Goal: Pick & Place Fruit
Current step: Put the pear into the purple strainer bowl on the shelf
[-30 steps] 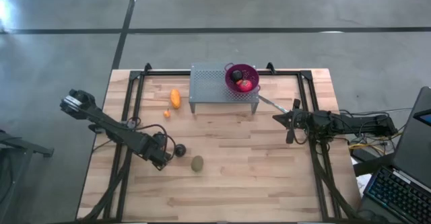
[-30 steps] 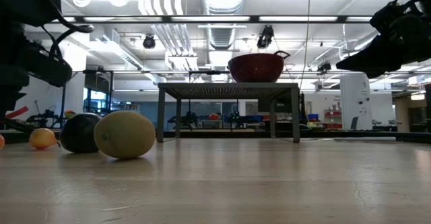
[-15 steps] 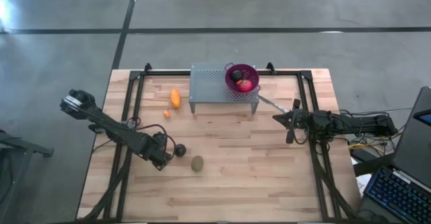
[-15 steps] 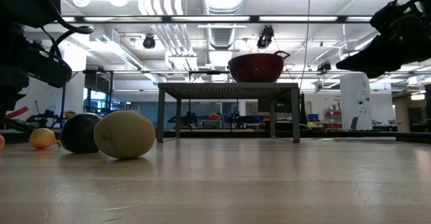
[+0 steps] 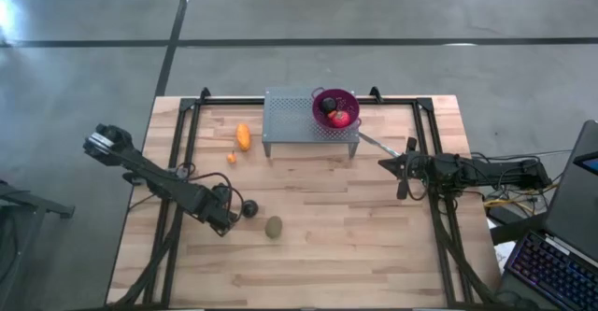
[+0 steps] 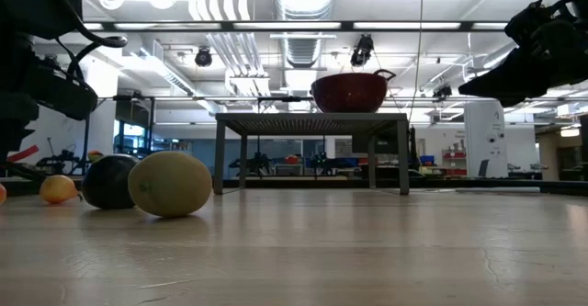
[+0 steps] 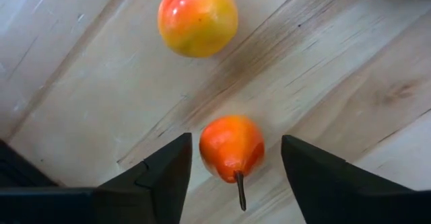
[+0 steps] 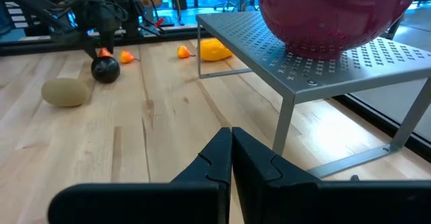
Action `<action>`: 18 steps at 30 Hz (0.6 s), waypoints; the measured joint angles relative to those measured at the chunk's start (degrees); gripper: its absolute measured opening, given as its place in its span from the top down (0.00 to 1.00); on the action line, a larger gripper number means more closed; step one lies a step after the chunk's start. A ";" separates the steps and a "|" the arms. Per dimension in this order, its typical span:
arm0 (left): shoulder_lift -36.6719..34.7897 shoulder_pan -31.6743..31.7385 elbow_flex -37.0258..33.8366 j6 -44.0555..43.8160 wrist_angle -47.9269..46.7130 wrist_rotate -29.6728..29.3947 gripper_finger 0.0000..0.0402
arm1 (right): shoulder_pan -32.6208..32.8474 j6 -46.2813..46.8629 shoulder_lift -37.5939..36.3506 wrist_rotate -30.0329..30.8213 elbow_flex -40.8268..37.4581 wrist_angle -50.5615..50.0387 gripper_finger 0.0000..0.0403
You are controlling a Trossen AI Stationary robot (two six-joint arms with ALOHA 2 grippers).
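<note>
From the high view, my left gripper (image 5: 227, 219) sits low over the wooden table (image 5: 374, 246), with a near-black round fruit (image 5: 249, 209) just beside it and a brown-green oval fruit (image 5: 273, 227) a little farther off. My right gripper (image 5: 400, 173) waits well away, near the grey perforated metal stand (image 5: 294, 124) that carries the purple perforated bowl (image 5: 334, 106).

The low view adds little: the same dark round (image 6: 108, 181) and the oval (image 6: 170, 184) stand side by side on the boards, and my left fingertips are out of frame.

My left wrist view shows what the others hide: a small red-orange pear-shaped fruit with a stem (image 7: 231, 147) lies on the table between my two dark fingers (image 7: 161, 177), which stand apart on either side without touching it. A larger yellow-orange fruit (image 7: 197, 17) lies ahead of them.

The right wrist view shows my right fingers (image 8: 209, 163) pressed together, holding nothing, the bowl ahead.

I judge I am at the grasp: next I should close evenly on the little pear, then lift.
</note>
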 joint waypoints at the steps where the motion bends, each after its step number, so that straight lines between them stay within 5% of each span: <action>1: 0.00 0.00 0.00 0.00 0.00 0.00 0.44 | 0.00 -0.04 0.00 0.00 0.00 0.00 0.98; 18: 0.00 0.00 0.00 0.47 -0.01 -0.02 0.61 | -0.02 -0.24 -0.02 0.00 0.00 0.00 0.98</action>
